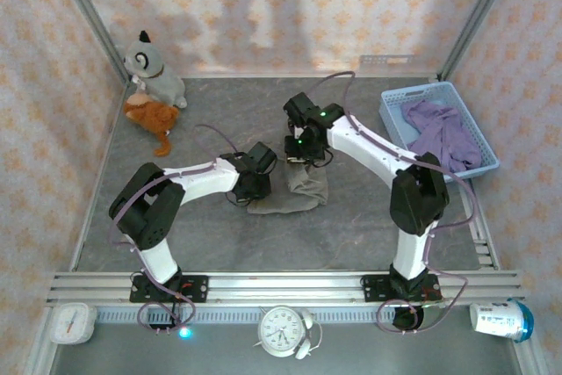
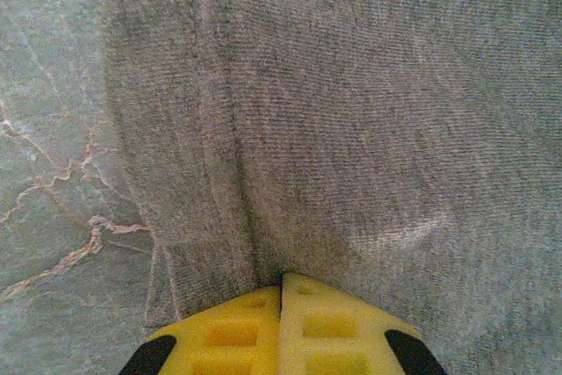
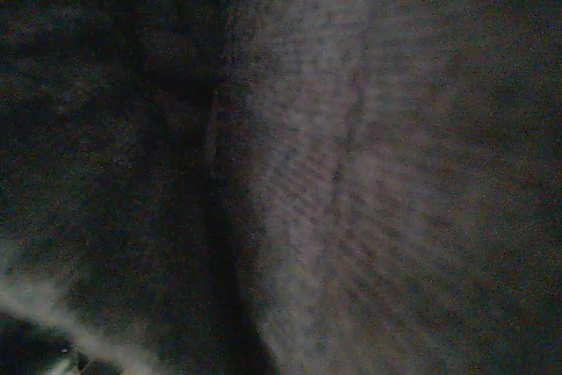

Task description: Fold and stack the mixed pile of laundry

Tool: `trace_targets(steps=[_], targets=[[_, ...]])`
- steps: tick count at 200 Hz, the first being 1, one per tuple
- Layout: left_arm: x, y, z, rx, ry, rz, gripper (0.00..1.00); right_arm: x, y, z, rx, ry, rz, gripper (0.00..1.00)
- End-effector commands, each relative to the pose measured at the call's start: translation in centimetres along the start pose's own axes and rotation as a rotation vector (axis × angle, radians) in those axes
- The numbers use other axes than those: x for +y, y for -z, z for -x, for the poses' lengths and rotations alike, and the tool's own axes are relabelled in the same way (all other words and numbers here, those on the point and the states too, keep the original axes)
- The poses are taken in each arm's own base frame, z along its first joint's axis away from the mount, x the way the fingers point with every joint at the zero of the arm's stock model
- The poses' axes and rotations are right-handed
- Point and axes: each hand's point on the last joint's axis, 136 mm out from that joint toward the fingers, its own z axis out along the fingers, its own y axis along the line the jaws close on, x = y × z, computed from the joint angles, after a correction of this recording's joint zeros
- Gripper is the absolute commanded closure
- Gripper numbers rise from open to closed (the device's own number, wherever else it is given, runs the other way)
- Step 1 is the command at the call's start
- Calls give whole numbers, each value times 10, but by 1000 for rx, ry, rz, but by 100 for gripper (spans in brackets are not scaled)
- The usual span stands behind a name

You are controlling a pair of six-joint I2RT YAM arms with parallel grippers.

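Left tool (image 1: 255, 183) is at the left edge of the taupe cloth (image 1: 297, 192), which lies mid-bench (image 1: 211, 239). On my wrist cam the pads (image 2: 233, 331) are pressed together and a pucker of cloth runs into the tips. I read that as pinching one ridge, maybe a single layer.

Right tool (image 1: 303, 154) sits over the cloth's far edge. Its cam shows dark, blurred weave right up close, so I can't tell if it's spread or closed.

Lavender cloth (image 1: 443, 133) is in the basket (image 1: 420, 88), not started.

Risks:
- Thin pinch slips on lift -> fold collapses.
- Only one layer held -> lower layer drags and the fold skews.
- Right tool not gripping -> my pull slides the whole cloth instead of folding it.
- Both wrists are near each other over a small cloth -> clash on crossover.
- Left tool that low -> could scrape the bench.
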Motion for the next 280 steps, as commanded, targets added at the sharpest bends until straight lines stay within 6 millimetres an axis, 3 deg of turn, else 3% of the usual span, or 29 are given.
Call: trace_targets(steps=[1, 20, 38, 68, 101, 123, 137, 166, 210, 230, 245, 263, 280], targets=[[26, -13, -16, 32, 9, 90, 100, 36, 10, 6, -7, 9, 144, 66], [30, -4, -10, 4, 6, 104, 100, 47, 23, 10, -40, 20, 198, 35], [35, 6, -4, -21, 7, 110, 100, 47, 39, 17, -85, 31, 203, 26], [48, 31, 8, -57, 9, 130, 94, 28, 60, 32, -143, -17, 184, 27], [70, 68, 18, -115, 26, 156, 90, -11, 66, 39, -174, -85, 120, 31], [86, 94, 25, -154, 59, 165, 85, -30, 60, 35, -168, -104, 68, 41], [85, 112, 32, -196, 59, 139, 74, -37, 52, 31, -157, -108, 45, 52], [47, 134, 50, -243, 56, -34, 62, -43, 28, 23, -113, -126, 40, 71], [-49, 137, 64, -264, -37, -217, 59, -54, -24, 17, -46, -190, 42, 78], [-88, 121, 64, -223, -81, -241, 60, -69, -48, 14, -8, -253, 39, 81], [-108, 106, 64, -199, -102, -242, 66, -79, -59, 12, 6, -290, 42, 81], [-118, 85, 63, -159, -111, -223, 73, -90, -68, 9, 26, -314, 22, 81], [-110, 65, 61, -134, -114, -150, 77, -102, -74, 4, 46, -340, -17, 83]])
